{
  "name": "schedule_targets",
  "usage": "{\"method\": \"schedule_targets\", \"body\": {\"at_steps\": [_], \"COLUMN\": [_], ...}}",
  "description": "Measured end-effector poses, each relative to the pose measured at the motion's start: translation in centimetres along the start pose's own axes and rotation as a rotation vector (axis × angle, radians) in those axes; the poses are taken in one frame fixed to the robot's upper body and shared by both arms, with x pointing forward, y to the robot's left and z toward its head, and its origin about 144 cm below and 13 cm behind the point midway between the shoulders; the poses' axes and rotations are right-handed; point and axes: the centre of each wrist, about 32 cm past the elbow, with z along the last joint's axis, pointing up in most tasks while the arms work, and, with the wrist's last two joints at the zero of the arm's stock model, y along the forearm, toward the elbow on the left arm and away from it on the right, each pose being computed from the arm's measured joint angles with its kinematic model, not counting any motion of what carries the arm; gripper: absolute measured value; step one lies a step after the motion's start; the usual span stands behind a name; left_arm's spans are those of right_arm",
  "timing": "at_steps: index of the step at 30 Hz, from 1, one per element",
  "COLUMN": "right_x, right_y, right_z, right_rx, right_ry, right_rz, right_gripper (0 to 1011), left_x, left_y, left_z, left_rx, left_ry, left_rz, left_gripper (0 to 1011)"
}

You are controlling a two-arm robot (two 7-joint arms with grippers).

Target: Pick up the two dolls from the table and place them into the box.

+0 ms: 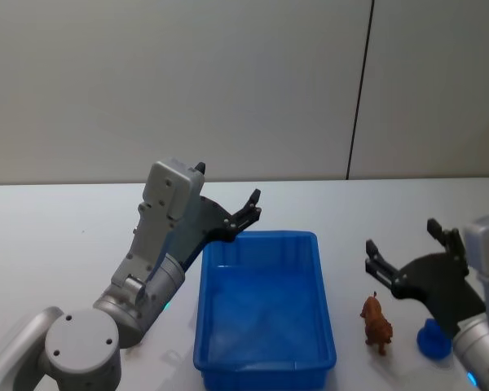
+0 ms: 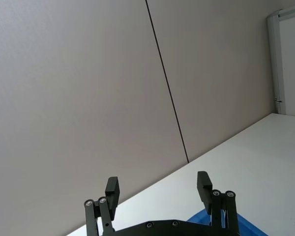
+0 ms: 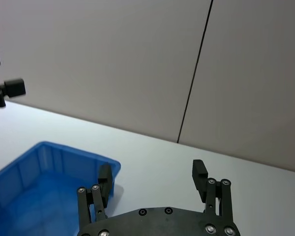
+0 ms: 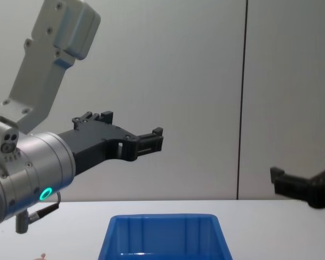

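The blue box [image 1: 261,238] stands on the white table [image 1: 57,236], and nothing shows on its floor. To its right a brown dog-shaped doll [image 1: 376,323] stands upright, with a small blue doll [image 1: 433,338] just beyond it. My right gripper [image 1: 401,236] hovers open above and a little behind them, with nothing between its fingers; the box [image 3: 54,157] lies off to its side. My left gripper [image 1: 226,184] is raised over the box's far left corner, open and empty. From the chest, the left gripper [image 4: 132,124] hangs well above the box and the right gripper [image 4: 303,168] is off to the right of it.
A grey wall with a dark vertical seam [image 1: 359,90] rises behind the table. A tiny pale pink bit [image 4: 41,255] peeks in at the chest view's lower edge, left of the box. The left arm's elbow [image 1: 81,346] sits low at the front left.
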Motion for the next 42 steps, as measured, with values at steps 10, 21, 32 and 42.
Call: {"method": "schedule_targets", "body": {"at_steps": [10,21,32,42], "right_x": [-1.7,-2.0,-1.5,-1.0], "right_y": [-1.1,-1.1,-0.4,0.2], "right_z": [-0.5,-1.5,-2.5,-3.3], "right_rx": [-0.108,-0.213,-0.283,-0.322], "right_ry": [-0.075,-0.126,-0.122,-0.065], "right_rz": [-0.074,-0.130,-0.153,-0.146], "right_gripper": [1000,1000,1000,1000], "left_x": [0.0,0.0,0.0,0.0], "left_y": [0.0,0.0,0.0,0.0], "left_z": [0.0,0.0,0.0,0.0], "left_rx": [0.000,0.000,0.000,0.000], "left_ry": [0.000,0.000,0.000,0.000], "left_rz": [0.000,0.000,0.000,0.000], "left_gripper": [1001,1001,1001,1001]}}
